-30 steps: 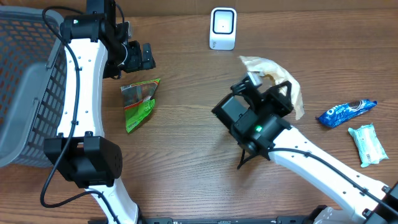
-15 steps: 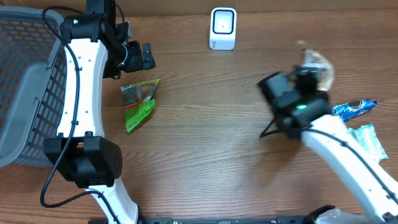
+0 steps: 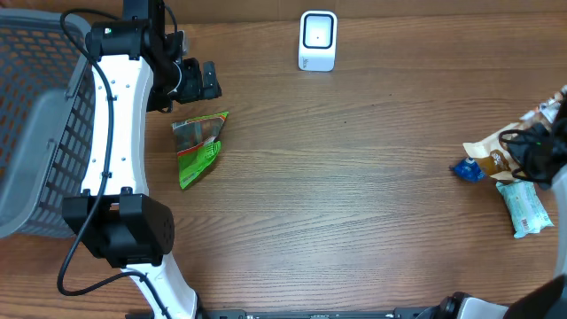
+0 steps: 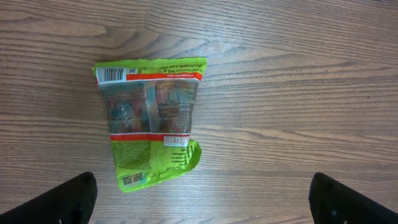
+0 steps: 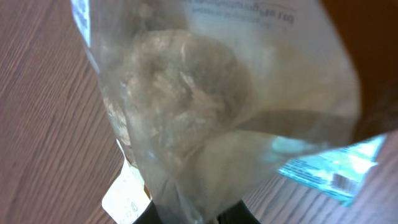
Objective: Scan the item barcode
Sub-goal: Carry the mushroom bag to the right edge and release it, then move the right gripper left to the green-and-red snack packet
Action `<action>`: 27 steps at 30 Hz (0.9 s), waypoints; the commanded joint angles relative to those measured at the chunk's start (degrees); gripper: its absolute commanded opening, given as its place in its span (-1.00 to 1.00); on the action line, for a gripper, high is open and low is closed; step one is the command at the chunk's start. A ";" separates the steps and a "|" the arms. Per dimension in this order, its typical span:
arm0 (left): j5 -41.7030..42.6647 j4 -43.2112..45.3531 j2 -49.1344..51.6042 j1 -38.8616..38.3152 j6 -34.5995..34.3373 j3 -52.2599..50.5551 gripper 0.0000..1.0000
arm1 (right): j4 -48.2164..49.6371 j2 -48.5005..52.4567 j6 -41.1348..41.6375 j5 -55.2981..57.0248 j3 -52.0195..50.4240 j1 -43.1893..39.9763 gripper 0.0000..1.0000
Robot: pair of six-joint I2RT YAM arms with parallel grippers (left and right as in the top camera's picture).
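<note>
Right gripper (image 5: 193, 214) clamped on brown and cream bag (image 5: 205, 112), far right of scanner (image 3: 317, 40) (overhead view's edge); left gripper (image 4: 205, 199) splayed wide above green packet (image 4: 152, 121); open wood between.

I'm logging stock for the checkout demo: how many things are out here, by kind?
Packets: 4 (green bag, brown and cream bag, blue packet, pale packet)
Scanner: 1
Basket: 1
Total: 6

The brown wooden table (image 4: 298, 93) shows fine grain and a matt finish. The flat green plastic pouch (image 4: 152, 124) is glossy. The brown and cream plastic bag (image 5: 205, 112) looks thin, wrinkled and shiny.
</note>
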 commanded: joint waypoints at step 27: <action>5.20 3.48 0.39 -0.44 -6.75 -0.15 0.99 | -1.97 -1.11 -12.07 -26.14 16.59 22.47 0.92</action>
